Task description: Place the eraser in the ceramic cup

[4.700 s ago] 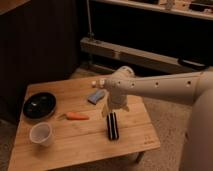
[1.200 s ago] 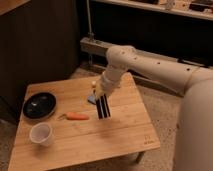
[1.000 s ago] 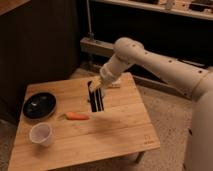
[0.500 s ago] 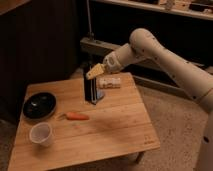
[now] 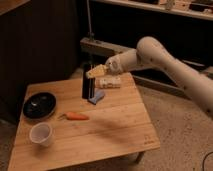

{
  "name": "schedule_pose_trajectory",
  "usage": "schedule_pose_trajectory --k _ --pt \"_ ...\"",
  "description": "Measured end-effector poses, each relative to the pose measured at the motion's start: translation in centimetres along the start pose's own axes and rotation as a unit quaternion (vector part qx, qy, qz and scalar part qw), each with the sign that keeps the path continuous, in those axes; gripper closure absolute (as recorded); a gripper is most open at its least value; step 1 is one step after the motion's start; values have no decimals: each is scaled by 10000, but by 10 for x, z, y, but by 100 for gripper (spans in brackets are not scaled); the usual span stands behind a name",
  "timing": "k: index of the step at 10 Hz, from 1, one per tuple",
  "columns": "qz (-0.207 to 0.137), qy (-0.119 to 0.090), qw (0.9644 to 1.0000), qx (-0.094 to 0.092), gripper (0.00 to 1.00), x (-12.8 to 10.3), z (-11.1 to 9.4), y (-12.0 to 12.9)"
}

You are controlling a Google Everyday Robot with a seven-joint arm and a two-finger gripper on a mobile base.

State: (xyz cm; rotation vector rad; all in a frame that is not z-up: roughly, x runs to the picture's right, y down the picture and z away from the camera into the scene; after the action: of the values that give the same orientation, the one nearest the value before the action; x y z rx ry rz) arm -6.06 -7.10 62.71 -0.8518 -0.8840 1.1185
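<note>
Gripping the eraser [image 5: 88,87] upright, hand [image 5: 95,73] hovers above table [image 5: 112,131].

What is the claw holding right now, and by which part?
The claw holds the eraser by its upper end; the eraser hangs upright over the table, well away from the ceramic cup.

Cream gripper [image 5: 93,75] above table [image 5: 117,127], jaws on black eraser [image 5: 88,90], white cup [image 5: 41,134]

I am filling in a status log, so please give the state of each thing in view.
end effector: over the table, shut on eraser
eraser: held upright
cup: upright, empty
bowl: upright
carrot: lying flat
pad: lying flat
</note>
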Motion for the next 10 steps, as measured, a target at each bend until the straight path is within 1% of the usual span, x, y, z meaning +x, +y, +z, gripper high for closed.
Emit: schedule_pose_trajectory --k 1,2,3,4,6,7,8,9,10 --pt "-272 -237 9992 -161 100 -4 12 15" --pt "-554 -260 9975 -353 100 -7 27 25" --pt "-768 -224 9957 -469 100 -10 34 31" --pt "-925 -204 9940 -545 100 -12 39 35" --pt "-1422 -127 9860 -857 100 -19 52 58" --pt "-1604 -80 9815 -1043 100 -18 57 71" --pt "-1730 -48 9777 -1187 100 -16 60 83" --pt "-1922 28 9704 -1464 100 -11 70 106" --pt "-2084 98 9631 -1703 100 -5 80 129"
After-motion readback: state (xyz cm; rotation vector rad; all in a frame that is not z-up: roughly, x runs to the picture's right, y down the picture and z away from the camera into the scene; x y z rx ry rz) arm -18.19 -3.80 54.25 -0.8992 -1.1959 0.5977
